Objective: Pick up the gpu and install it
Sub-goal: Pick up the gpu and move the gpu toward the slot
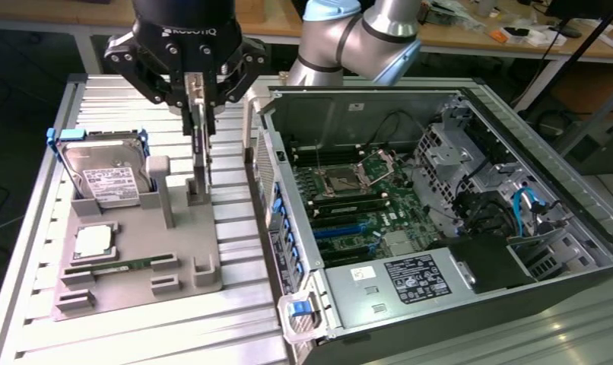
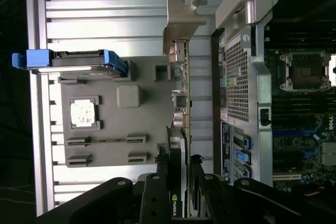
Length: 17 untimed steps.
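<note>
The black gripper is clenched on the thin black gpu card by its top edge. The card hangs upright in the air, lifted out of the grey plastic holder beside the open metal computer case.

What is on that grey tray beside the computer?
Hard drive, processor chip, and memory stick; the gpu is held above the tray by the claw. The drive's lower end sits hidden in the tray.

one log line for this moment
gripper: fingers closed on gpu | gpu: upright, lifted out of gray tray slot | case: open, gpu not installed
</note>
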Each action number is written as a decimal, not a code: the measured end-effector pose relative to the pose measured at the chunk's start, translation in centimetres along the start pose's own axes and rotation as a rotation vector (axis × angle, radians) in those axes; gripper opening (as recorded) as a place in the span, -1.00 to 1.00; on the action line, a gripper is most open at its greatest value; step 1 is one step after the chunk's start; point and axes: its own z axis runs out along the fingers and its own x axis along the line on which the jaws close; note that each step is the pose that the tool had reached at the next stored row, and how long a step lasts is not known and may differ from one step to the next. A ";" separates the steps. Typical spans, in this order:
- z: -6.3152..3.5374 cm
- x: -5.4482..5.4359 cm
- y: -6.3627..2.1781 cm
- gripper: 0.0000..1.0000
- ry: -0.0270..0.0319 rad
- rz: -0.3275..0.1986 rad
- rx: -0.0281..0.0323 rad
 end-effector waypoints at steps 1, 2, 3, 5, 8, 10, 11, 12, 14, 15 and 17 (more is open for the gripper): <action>0.02 -0.7 0.02 -0.47 0.0000 0.000 0.0000; 0.03 -1.1 0.03 -0.47 0.0000 0.000 0.0000; 0.05 -1.7 0.05 -0.47 -0.0001 0.000 -0.0001; 0.07 -2.7 0.07 -0.47 0.0000 0.000 0.0000; 0.11 -3.6 0.10 -0.47 0.0000 0.000 0.0000; 0.12 -3.8 0.10 -0.47 0.0000 0.000 0.0000; 0.13 -4.0 0.11 -0.47 0.0000 0.000 0.0000; 0.13 -4.1 0.11 -0.47 0.0000 0.000 -0.0001; 0.14 -4.3 0.12 -0.47 0.0000 0.000 0.0000; 0.14 -4.4 0.12 -0.47 0.0000 0.000 0.0000; 0.15 -4.7 0.13 -0.47 0.0000 0.000 0.0000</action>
